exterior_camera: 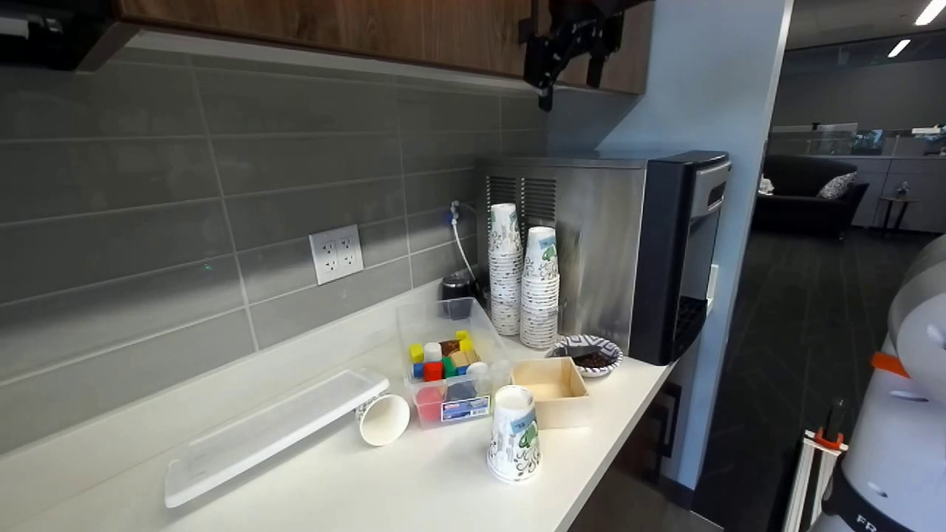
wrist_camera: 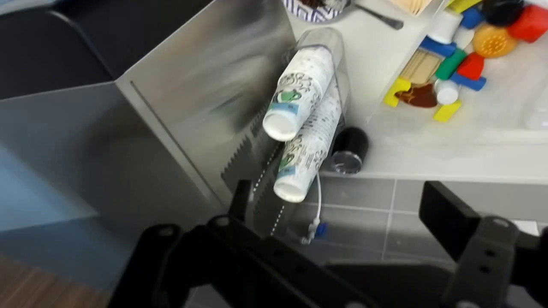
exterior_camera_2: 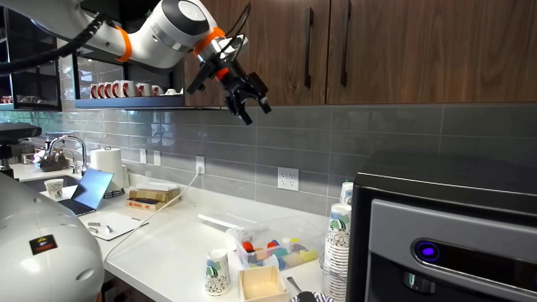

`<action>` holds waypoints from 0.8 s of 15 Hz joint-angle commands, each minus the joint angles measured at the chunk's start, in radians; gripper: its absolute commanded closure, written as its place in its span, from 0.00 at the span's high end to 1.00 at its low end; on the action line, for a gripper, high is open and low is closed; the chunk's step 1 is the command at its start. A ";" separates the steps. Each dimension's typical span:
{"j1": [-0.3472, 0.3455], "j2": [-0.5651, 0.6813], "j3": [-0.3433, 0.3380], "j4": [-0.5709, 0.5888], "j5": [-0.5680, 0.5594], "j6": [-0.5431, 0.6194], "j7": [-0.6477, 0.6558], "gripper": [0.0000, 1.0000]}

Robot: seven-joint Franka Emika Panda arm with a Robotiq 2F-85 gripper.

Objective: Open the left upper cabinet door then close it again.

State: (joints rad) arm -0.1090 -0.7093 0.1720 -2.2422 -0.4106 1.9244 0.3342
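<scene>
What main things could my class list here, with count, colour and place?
Left upper cabinet door: one, brown, above tiles
Right upper cabinet door: one, brown, above tiles
Bar handles: two, dark, on doors
Mugs: several, white and red, on shelf
Dispenser: one, black and silver, on counter
Cup stacks: two, white patterned, beside dispenser
Bin: one, clear, on counter
Small pieces: many, multicoloured, in bin
Tray: one, whitish, on counter
Tipped cup: one, white, beside bin
Wooden box: one, pale, on counter
Upturned cup: at least one, white, beside box
Bowl: one, white patterned, near dispenser
Laptop: one, blue screen, on counter
Robot arm: one, white, above counter
Hand: one, black, open, before doors
</scene>
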 commanded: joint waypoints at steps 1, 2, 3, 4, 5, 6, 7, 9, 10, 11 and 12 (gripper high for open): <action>-0.029 -0.041 0.025 0.029 -0.090 0.069 0.053 1.00; -0.035 -0.048 0.029 0.036 -0.110 0.089 0.063 1.00; -0.044 -0.051 0.029 0.039 -0.131 0.121 0.072 1.00; -0.048 -0.053 0.025 0.047 -0.147 0.149 0.066 1.00; -0.060 -0.053 0.023 0.055 -0.161 0.173 0.074 1.00; -0.072 -0.053 0.021 0.060 -0.173 0.202 0.084 1.00; -0.085 -0.052 0.022 0.068 -0.186 0.224 0.096 1.00; -0.115 -0.047 0.026 0.078 -0.218 0.276 0.122 1.00; -0.130 -0.044 0.028 0.083 -0.235 0.302 0.133 1.00; -0.142 -0.043 0.030 0.088 -0.253 0.327 0.145 1.00; -0.154 -0.037 0.030 0.092 -0.275 0.365 0.157 1.00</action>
State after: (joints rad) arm -0.2209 -0.7590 0.1909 -2.1738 -0.6225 2.2125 0.4413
